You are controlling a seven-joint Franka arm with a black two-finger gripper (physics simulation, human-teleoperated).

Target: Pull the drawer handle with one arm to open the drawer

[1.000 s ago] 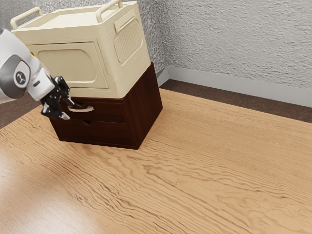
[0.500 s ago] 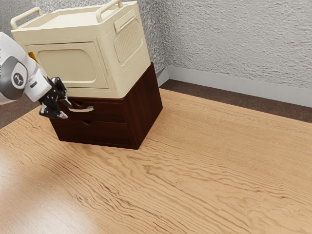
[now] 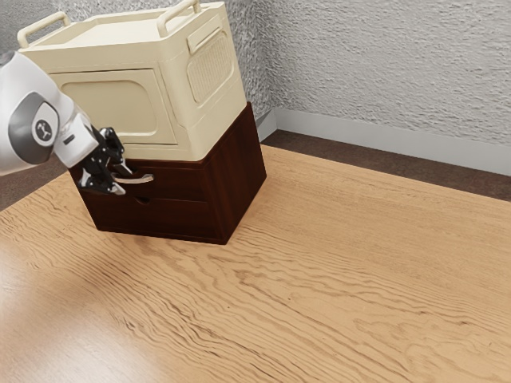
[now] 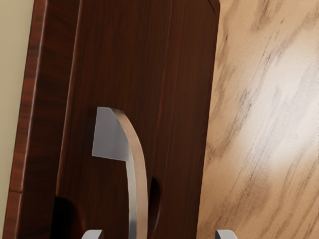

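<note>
My gripper (image 3: 124, 181) stands open at the upper drawer's front, its fingertips above and below the near end of the curved silver handle (image 3: 144, 179). In the wrist view the gripper (image 4: 159, 234) has its two tips wide apart, and the handle (image 4: 140, 186) runs down between them, nearer one tip, with a gap on each side. The dark wooden upper drawer (image 3: 180, 182) is flush with the cabinet. Part of the handle is hidden behind the fingers in the exterior view.
A cream box (image 3: 112, 100) with raised handles rests on the dark cabinet (image 3: 237, 175). A lower drawer (image 3: 172, 217) sits beneath the upper one. The wooden table (image 3: 319, 271) extends to the exterior view's right, with a grey wall (image 3: 391, 72) behind.
After a small shift toward the exterior view's left, my hand has moved back to the right, bringing the open fingers around the handle's near end. The drawer and handle have not moved.
</note>
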